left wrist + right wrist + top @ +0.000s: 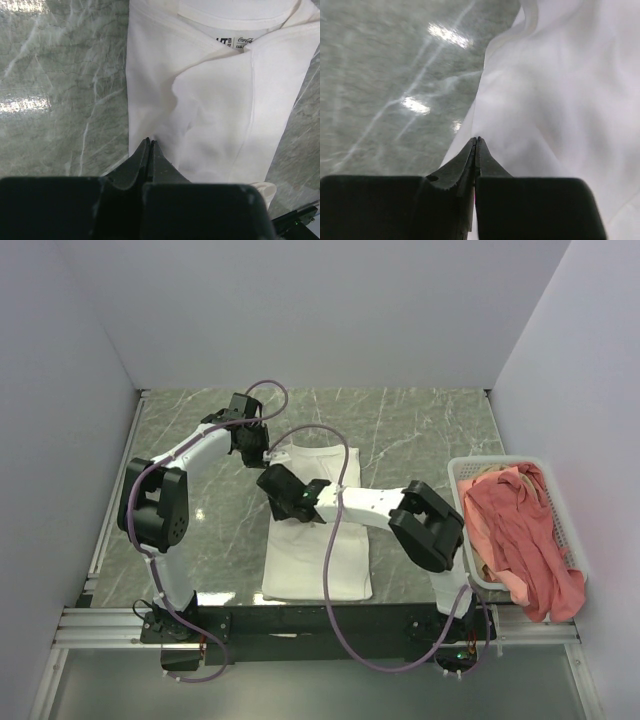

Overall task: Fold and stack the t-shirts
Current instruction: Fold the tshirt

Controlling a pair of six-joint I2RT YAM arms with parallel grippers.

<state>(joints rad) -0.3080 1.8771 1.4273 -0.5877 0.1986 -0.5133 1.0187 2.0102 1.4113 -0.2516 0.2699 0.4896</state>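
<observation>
A white t-shirt (320, 560) lies folded into a long strip in the middle of the marble table, collar at the far end. In the left wrist view its neck label and a folded-in sleeve show on the white t-shirt (215, 100). My left gripper (262, 452) (149, 141) is shut, its tips hovering over the cloth near the far left corner. My right gripper (268, 480) (477, 139) is shut on the left edge of the white t-shirt (570, 100), a little nearer to me. A salmon-pink t-shirt (520, 530) and a cream one (484, 478) are heaped in the basket.
A white slatted basket (460, 468) stands at the table's right edge, with the pink cloth hanging over its near rim. White walls close in the table on the left, far and right sides. Purple cables loop over both arms.
</observation>
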